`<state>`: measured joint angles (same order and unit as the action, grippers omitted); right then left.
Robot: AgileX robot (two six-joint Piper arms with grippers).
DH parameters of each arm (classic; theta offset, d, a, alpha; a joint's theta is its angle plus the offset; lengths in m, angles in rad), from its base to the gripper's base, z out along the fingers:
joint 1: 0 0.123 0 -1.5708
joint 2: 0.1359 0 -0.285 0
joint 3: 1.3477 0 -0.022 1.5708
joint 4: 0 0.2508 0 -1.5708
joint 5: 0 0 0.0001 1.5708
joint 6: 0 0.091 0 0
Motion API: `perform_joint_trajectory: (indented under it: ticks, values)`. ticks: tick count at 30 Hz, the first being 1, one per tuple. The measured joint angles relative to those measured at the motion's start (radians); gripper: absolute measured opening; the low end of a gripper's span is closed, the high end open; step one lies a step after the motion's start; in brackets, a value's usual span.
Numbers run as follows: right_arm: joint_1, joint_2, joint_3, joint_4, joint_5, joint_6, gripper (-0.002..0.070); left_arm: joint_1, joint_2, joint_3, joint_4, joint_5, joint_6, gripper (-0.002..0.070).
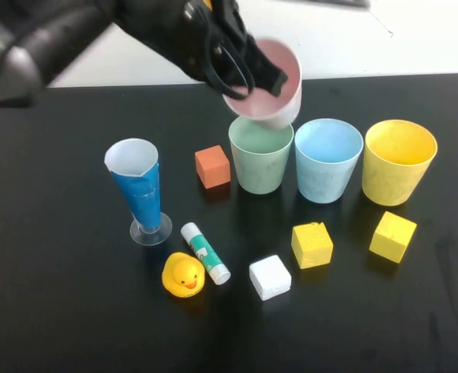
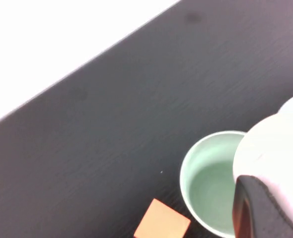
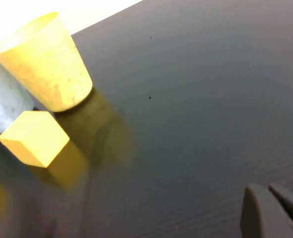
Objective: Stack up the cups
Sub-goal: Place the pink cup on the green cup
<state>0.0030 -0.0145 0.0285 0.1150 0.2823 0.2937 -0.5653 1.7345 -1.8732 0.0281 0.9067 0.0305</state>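
Observation:
My left gripper is shut on the rim of the pale pink cup, one finger inside it. It holds the cup tilted in the air, just above and behind the pale green cup. In the left wrist view the pink cup overlaps the green cup's rim, with a dark finger against it. The light blue cup and the yellow cup stand upright in a row to the right of the green one. My right gripper is shut and empty, low over bare table, out of the high view.
A tall blue cone glass stands at the left. An orange block sits beside the green cup. In front lie a glue stick, a rubber duck, a white block and two yellow blocks.

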Motion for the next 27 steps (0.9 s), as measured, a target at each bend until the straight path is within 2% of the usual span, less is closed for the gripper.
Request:
perform_joint_trajectory:
  ticks: [8,19,22,27]
  values:
    - [0.000,0.000,0.000,0.000,0.002,-0.003,-0.0003,0.000,0.114,0.000,0.057,-0.003,-0.047,0.0009]
    - [0.000,0.000,0.000,0.000,-0.004,-0.005,-0.0003,0.000,0.129,0.000,0.062,-0.013,-0.069,0.0015]
    - [0.000,0.000,0.000,0.000,-0.010,-0.010,-0.0003,0.000,0.132,0.000,0.062,-0.015,-0.069,0.0059]
    - [0.000,0.000,0.000,0.002,-0.010,-0.016,-0.0003,0.000,0.135,0.000,0.062,-0.015,-0.076,0.0197]
